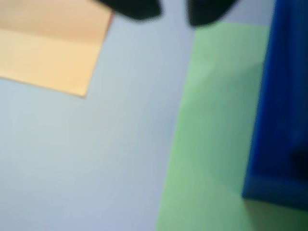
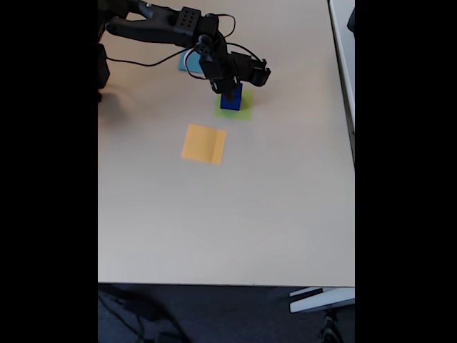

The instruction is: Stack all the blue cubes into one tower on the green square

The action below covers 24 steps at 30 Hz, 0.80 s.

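Hovering low over the table (image 2: 235, 214), the gripper (image 2: 227, 91) is sitting right at the top of the tower (image 2: 230, 100), which is standing on the green square (image 2: 245, 113) in the fixed view. In the wrist view the two dark fingertips (image 1: 139, 10) are poking in from the top edge with a plain gap between them and nothing lying in that gap, so the jaws are looking parted and empty, though the picture is blurred. The blue stack (image 1: 281, 106) is rising along the right edge of that view, off to the side of the fingers rather than between them, with the green paper (image 1: 211, 134) spreading beneath it and the orange-yellow square (image 1: 48, 43) lying well apart at upper left. Whatever move is coming is hinging on that sideways offset: the tower is standing upright just beside the tool. A light-blue square (image 2: 191, 63) is peeking out behind the arm (image 2: 164, 25); no loose cubes are showing on the tabletop.
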Motion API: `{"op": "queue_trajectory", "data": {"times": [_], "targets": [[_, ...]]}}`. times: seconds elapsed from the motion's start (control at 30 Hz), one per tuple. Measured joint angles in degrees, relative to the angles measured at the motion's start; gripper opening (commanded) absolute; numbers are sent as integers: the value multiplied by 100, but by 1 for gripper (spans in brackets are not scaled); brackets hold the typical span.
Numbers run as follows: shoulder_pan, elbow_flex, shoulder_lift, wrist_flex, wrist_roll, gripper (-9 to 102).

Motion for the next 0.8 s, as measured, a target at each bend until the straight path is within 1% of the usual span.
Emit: {"op": "queue_trajectory", "data": {"times": [0.8], "targets": [[-97, -44, -53, 211, 0, 0]]}}
